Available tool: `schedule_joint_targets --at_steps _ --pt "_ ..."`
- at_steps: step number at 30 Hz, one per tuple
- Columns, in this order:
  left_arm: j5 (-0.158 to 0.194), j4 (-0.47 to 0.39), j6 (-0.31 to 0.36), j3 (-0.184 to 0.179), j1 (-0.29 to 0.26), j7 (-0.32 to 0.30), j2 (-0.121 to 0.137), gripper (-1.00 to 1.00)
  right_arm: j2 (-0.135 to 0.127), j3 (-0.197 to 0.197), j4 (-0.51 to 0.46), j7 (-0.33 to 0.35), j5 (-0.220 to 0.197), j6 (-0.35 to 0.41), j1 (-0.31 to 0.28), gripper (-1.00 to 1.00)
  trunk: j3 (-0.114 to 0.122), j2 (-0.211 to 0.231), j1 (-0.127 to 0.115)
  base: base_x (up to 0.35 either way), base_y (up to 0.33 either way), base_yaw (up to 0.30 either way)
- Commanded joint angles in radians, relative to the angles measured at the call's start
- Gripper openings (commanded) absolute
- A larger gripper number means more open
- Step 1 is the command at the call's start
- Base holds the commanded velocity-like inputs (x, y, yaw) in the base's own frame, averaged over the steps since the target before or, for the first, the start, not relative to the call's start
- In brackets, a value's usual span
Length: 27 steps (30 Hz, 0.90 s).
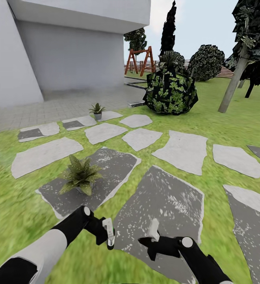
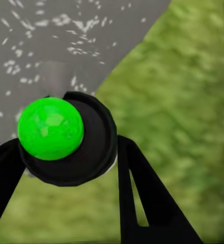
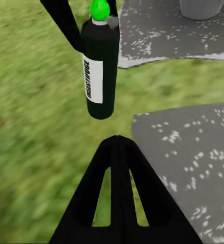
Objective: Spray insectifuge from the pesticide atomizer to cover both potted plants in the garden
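In the left wrist view the pesticide atomizer (image 2: 66, 137) shows from above, a dark round bottle with a bright green top, with my left gripper (image 2: 66, 150) shut on it. The right wrist view shows the atomizer (image 3: 101, 66) hanging upright over grass, white label outward. My right gripper (image 3: 117, 140) is shut and empty, just beside the bottle. In the head view both grippers, left (image 1: 106, 236) and right (image 1: 153, 233), hover low over the lawn. One potted plant (image 1: 79, 175) sits on a dark stepping stone just ahead of the left gripper. The other potted plant (image 1: 97, 111) stands farther off by the patio.
Grey stepping stones (image 1: 181, 152) cross the lawn ahead. A big dark bush (image 1: 170, 92) and a leaning tree trunk (image 1: 232, 85) stand at the back right. A white house wall (image 1: 67, 59) with a paved patio is at the left; a swing set (image 1: 140, 61) is far behind.
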Motion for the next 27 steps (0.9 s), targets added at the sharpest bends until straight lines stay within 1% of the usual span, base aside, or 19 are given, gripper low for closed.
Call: schedule_joint_targets --at_steps 1,2,4,6,9,11,12,14,17,22,27 --pt "-0.001 -0.002 0.007 -0.004 0.000 -0.005 -0.001 -1.00 0.004 0.001 -0.003 0.003 0.019 -0.010 0.000 -1.00 -0.001 0.000 0.000 0.000 0.000 0.000" --pt "-0.001 -0.002 0.006 -0.008 0.001 -0.005 -0.002 -1.00 0.008 0.001 -0.006 0.008 0.045 -0.010 0.000 -1.00 -0.001 0.000 0.000 0.000 0.000 0.000" --pt "-0.001 -0.002 0.005 -0.011 0.001 -0.007 -0.003 -1.00 0.010 0.001 -0.008 0.010 0.069 -0.010 0.000 -1.00 -0.001 0.000 0.000 0.000 0.000 0.000" --pt "0.000 -0.002 0.005 -0.023 0.001 -0.009 -0.006 -1.00 0.011 0.001 -0.009 0.010 0.077 -0.010 0.000 -1.00 -0.001 0.000 0.000 0.000 0.000 0.000" --pt "0.001 -0.002 0.004 -0.069 0.001 -0.014 -0.020 -1.00 0.011 0.000 -0.009 0.010 0.081 -0.010 0.000 -1.00 -0.001 0.000 0.000 0.000 0.000 0.000" --pt "0.002 0.002 0.004 -0.085 0.001 -0.016 -0.030 -1.00 0.011 -0.001 -0.009 0.010 0.082 -0.010 0.000 -1.00 -0.001 0.000 0.000 0.000 0.000 0.000" --pt "0.001 0.003 0.003 -0.088 0.002 -0.016 -0.034 -1.00 0.012 -0.001 -0.010 0.010 0.082 -0.010 0.000 -1.00 -0.001 0.000 0.000 0.000 0.000 0.000" --pt "0.000 0.000 0.003 -0.092 0.021 -0.016 -0.043 -1.00 0.012 -0.002 -0.011 0.011 0.082 -0.010 0.000 -1.00 -0.001 0.000 0.000 0.000 0.000 0.000" --pt "-0.003 -0.005 0.003 -0.093 0.039 -0.009 -0.048 -1.00 0.012 -0.003 -0.012 0.011 0.081 -0.011 0.000 -1.00 -0.001 0.000 0.000 0.000 0.000 0.000" --pt "-0.003 -0.003 0.005 -0.093 0.044 -0.006 -0.061 -1.00 0.012 -0.003 -0.035 0.012 0.080 -0.010 0.000 -1.00 -0.001 0.000 0.000 0.000 0.000 0.000" --pt "-0.001 -0.006 0.004 -0.092 0.044 -0.005 -0.075 -1.00 0.012 -0.003 -0.038 0.012 0.080 -0.010 0.000 -1.00 -0.001 0.000 0.000 0.000 0.000 0.000"
